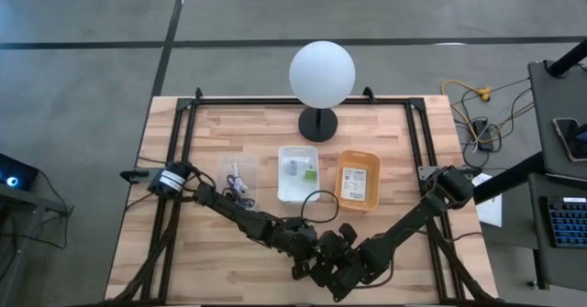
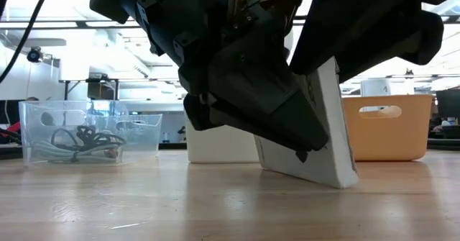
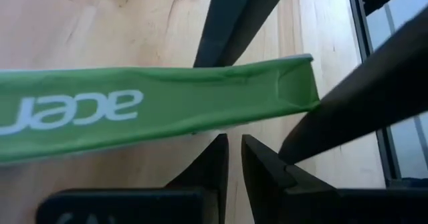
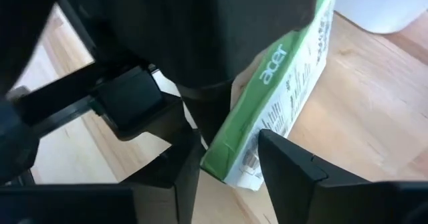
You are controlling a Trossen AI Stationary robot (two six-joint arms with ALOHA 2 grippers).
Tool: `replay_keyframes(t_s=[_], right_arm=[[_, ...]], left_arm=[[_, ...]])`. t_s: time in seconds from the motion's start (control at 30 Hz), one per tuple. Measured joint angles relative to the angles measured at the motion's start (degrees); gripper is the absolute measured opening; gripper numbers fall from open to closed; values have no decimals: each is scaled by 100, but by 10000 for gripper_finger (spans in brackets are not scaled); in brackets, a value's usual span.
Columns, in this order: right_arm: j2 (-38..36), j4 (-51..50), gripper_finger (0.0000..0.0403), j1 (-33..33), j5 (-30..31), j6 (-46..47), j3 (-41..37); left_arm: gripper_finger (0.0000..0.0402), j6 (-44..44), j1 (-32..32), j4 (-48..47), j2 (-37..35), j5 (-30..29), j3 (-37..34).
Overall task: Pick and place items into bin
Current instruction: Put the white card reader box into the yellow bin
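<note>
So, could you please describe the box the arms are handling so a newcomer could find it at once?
Start at the wooden table and go to its near edge, in front of the white bin. There a flat box stands tilted between both pincers. Unlike the bins, it is white with a green Acer-printed edge.

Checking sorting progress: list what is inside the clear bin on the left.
The clear bin holds a tangle of dark and pale cables, also visible from above. Whether anything smaller lies beneath the tangle cannot be seen; the cables cover the floor there.
</note>
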Motion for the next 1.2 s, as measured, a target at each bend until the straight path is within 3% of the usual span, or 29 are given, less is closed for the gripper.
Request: replay_keyframes(t_s=[0.3, 0.5, 0.7, 0.87, 1.07, 1.2], right_arm=[[0, 39, 72, -55, 29, -255, -18], [-10, -275, 36, -53, 63, 475, -26], [-91, -396, 31, 79, 24, 1007, -23], [-403, -533, 31, 544, 74, 2212, -7], [-736, -1549, 30, 1349, 1512, 4903, 10], [-978, -2049, 29, 1410, 1778, 5029, 33]], left_arm=[[26, 176, 9, -57, 0, -22, -42], [26, 376, -46, -257, -14, -4, -96], [26, 372, -114, -502, -304, -101, -239], [26, 317, -155, -738, -681, -454, -273], [26, 90, -191, -1054, -1253, -864, -508], [26, -134, -199, -1064, -1660, -1032, -832]])
